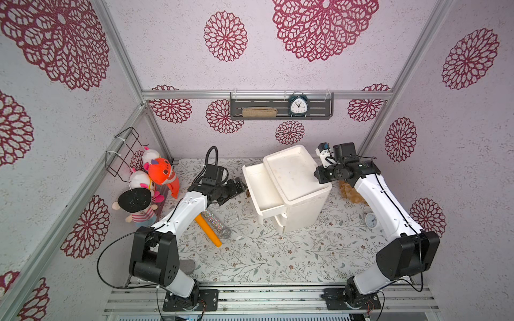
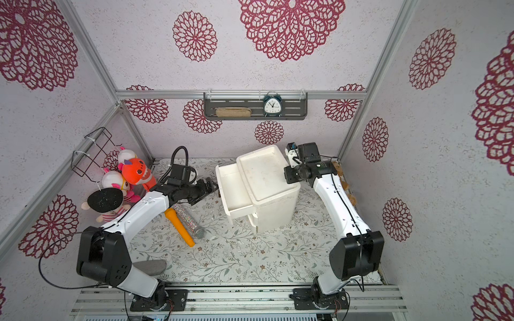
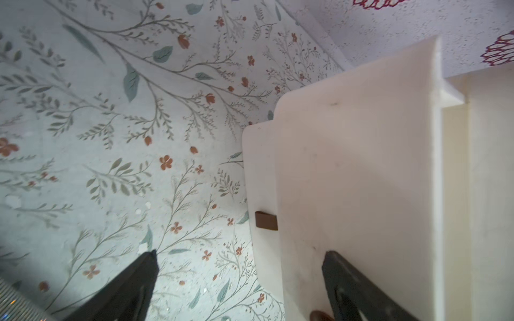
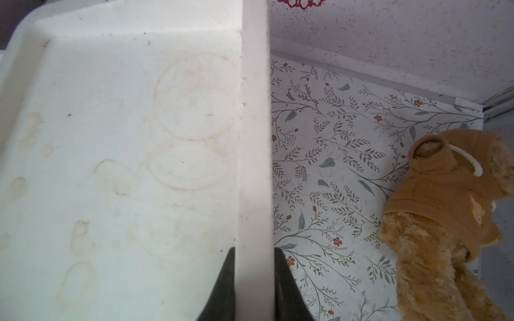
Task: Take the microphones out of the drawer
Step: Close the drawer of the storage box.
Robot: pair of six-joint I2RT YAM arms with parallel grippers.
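The microphone, with a glittery silver handle and a mesh head, lies on the floral table outside the white cabinet. It sits beside an orange stick, partly under my left arm. The cabinet's top drawer is pulled out and looks bare inside. My left gripper is open, its fingers just outside the drawer's outer face with nothing held. My right gripper is shut on the cabinet's raised top rim.
Plush toys pile up against the left wall below a wire basket. A brown teddy bear and a small round dial lie right of the cabinet. A wall shelf carries an alarm clock.
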